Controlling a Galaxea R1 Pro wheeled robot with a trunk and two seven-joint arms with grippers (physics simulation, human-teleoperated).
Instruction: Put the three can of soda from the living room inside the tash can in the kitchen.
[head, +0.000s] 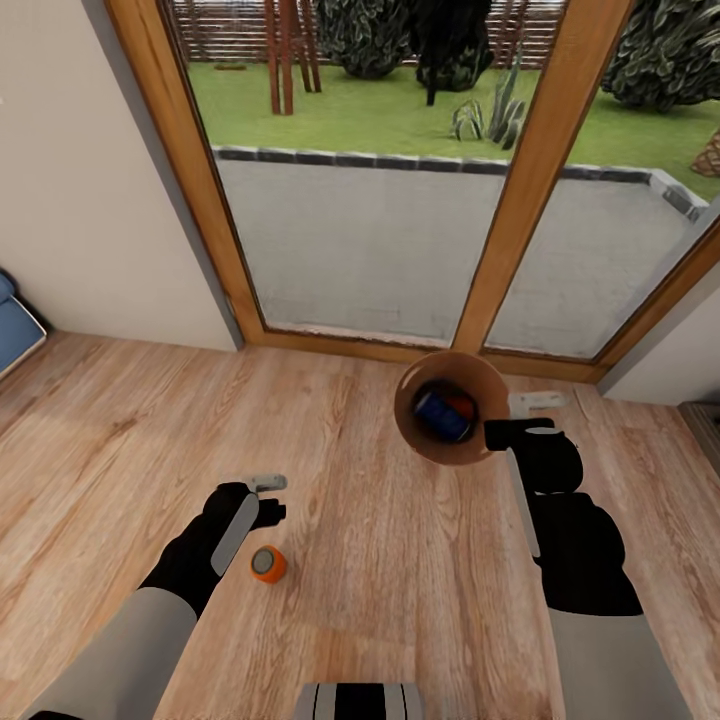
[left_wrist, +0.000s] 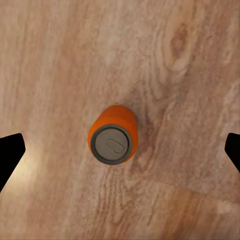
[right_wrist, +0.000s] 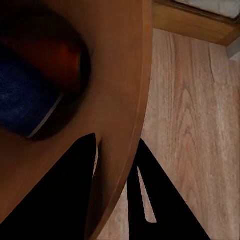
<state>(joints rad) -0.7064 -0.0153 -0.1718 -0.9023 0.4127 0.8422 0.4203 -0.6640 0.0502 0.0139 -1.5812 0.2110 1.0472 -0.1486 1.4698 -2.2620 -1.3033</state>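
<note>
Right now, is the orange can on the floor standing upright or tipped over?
Upright. The orange can stands on the plank floor, its grey top facing straight up at the left wrist camera between the open left gripper.

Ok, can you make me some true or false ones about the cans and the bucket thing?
1. The right gripper pinches the trash can by its rim. True.
2. The trash can is empty. False: a blue can and something orange lie inside it.
3. An orange can stands upright on the wood floor. True.
4. The left gripper is squeezing the orange can. False: its fingers are spread wide, with the can on the floor below.
5. The glass doors show a garden. True.
</note>
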